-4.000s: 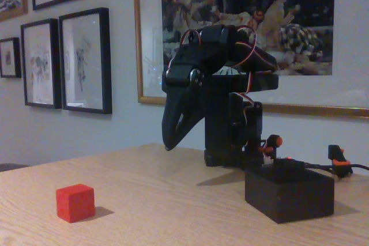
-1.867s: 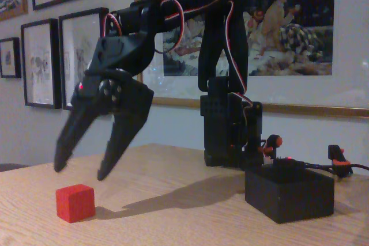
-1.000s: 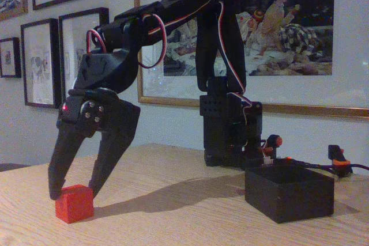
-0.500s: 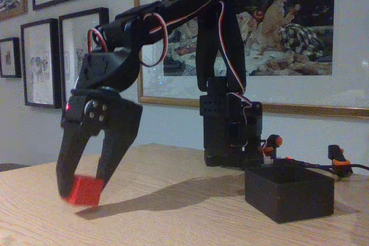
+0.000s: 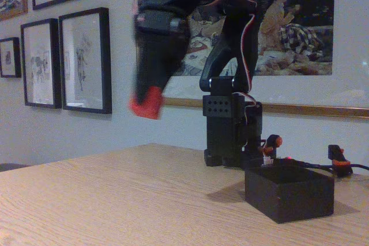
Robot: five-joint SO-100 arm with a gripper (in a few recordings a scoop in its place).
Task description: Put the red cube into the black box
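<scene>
In the fixed view the black arm is raised high above the wooden table (image 5: 115, 194), and its gripper (image 5: 151, 93) points down, well above the table surface. The picture of the gripper is blurred, so the 2 fingers cannot be told apart clearly, but they seem to be closed on the red cube (image 5: 146, 103), which sits at their lower tips. The cube is in the air and touches nothing else; it appears tilted, with 1 corner lower than the others. It hangs in front of the wall, at about the height of the lower edge of the large framed picture (image 5: 288, 38).

The black box (image 5: 289, 193) stands on the table near the right edge of the view, just in front of the arm's base (image 5: 230, 133). Its open top faces up, and what is inside cannot be seen from this low angle. The cube is well to the left of the box and much higher than its rim, so the 2 are clearly apart. Small orange knobs (image 5: 273, 140) sit on the base behind the box.

On the wall at the left hang 2 smaller black frames (image 5: 64, 61) side by side. The left half of the table is bare wood.
</scene>
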